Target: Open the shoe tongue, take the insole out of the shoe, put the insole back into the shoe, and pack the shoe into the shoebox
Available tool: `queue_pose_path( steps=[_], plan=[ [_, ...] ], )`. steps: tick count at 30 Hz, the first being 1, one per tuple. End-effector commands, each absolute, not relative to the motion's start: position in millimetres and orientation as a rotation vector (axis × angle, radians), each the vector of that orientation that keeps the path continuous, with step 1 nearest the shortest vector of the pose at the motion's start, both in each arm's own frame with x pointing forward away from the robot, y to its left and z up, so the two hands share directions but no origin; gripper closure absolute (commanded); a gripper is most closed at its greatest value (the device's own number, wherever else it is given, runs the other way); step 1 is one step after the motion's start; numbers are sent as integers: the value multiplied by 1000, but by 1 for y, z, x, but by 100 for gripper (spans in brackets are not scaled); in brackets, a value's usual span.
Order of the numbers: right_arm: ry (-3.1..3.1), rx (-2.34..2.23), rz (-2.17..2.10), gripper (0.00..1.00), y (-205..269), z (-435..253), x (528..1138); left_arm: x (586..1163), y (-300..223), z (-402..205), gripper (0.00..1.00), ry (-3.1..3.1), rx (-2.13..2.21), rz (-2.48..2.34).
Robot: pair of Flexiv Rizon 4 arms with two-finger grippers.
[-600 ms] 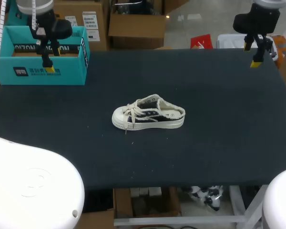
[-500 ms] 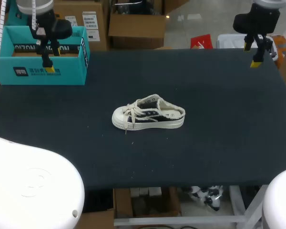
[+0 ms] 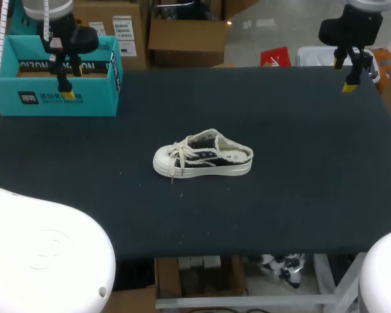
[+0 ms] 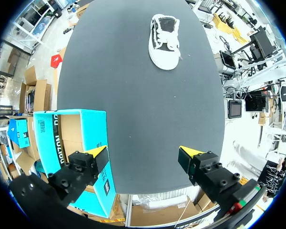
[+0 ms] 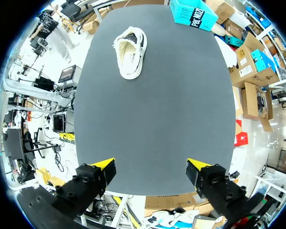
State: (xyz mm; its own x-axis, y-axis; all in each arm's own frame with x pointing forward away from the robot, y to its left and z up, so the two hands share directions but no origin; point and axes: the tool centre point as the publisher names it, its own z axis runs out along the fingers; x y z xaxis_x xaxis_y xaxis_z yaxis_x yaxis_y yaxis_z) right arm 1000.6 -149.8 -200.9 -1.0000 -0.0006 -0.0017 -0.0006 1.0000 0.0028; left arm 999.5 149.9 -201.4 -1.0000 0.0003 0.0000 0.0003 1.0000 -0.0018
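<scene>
One shoe (image 3: pixel 203 155) is lying near the middle of the surface (image 3: pixel 293 202). One box (image 3: pixel 58 103) is sitting at its far left corner. Two grippers are hanging over the far corners: the left gripper (image 4: pixel 143 155) and the right gripper (image 5: pixel 151 167).

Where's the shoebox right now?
In the head view, the shoebox sits at the far left corner of the table, right by the left gripper, well apart from the shoe lying near the middle.

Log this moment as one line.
shoe mid-table, untouched | shoebox far-left corner, open | left gripper open, near shoebox | right gripper open, far-right corner
</scene>
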Motion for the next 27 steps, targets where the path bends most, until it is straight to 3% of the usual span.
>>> queue_pose_path(
  steps=[1,17,27],
  plan=[
    [3142,0,1,0,-150,-200,1001,1000,150,-201,0,3143,0,-1],
    [3142,16,96,0,-148,-201,1001,997,143,-198,0,3127,-62,7],
    [3106,48,414,0,-103,-237,990,980,118,-196,0,3094,-427,-10]
  ],
)
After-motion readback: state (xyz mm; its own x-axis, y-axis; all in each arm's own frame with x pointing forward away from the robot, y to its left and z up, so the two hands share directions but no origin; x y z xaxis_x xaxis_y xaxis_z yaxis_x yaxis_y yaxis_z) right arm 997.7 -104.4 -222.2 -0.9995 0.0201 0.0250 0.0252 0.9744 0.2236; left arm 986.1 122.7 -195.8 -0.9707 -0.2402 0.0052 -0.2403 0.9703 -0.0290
